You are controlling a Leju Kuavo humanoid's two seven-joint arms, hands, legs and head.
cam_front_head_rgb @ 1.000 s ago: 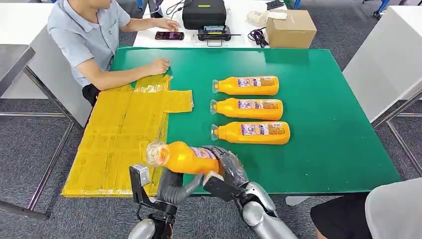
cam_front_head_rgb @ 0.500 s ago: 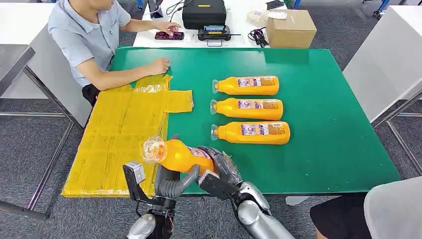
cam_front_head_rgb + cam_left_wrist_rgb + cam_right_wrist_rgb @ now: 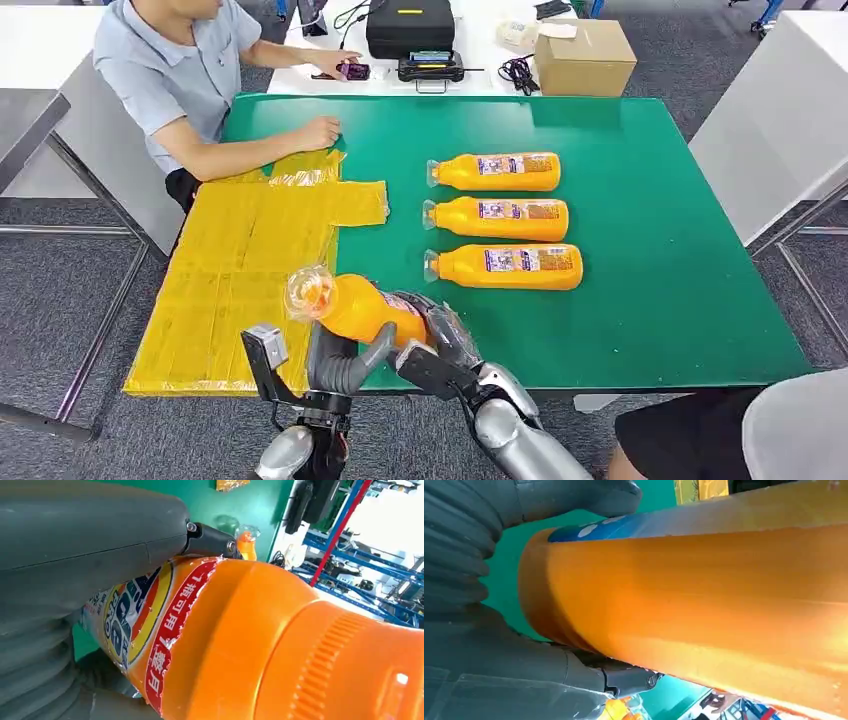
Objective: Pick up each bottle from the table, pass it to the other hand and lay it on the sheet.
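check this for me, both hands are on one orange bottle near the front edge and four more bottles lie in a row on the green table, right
Not quite: three bottles lie in a row on the green table, not four, as the head view shows. The rest holds: the left hand and right hand are both on one orange bottle near the front edge.

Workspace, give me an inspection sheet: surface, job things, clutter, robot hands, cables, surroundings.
Surface: green table.
Job's things: yellow sheet overhanging the table's left edge; three bottles lying in a row; a fourth bottle held.
Clutter: nothing seen on the green table.
Robot hands: left robot hand and right robot hand both grip the fourth bottle.
Cables: black cable on the white table behind.
Surroundings: person touching the sheet; cardboard box; black case.
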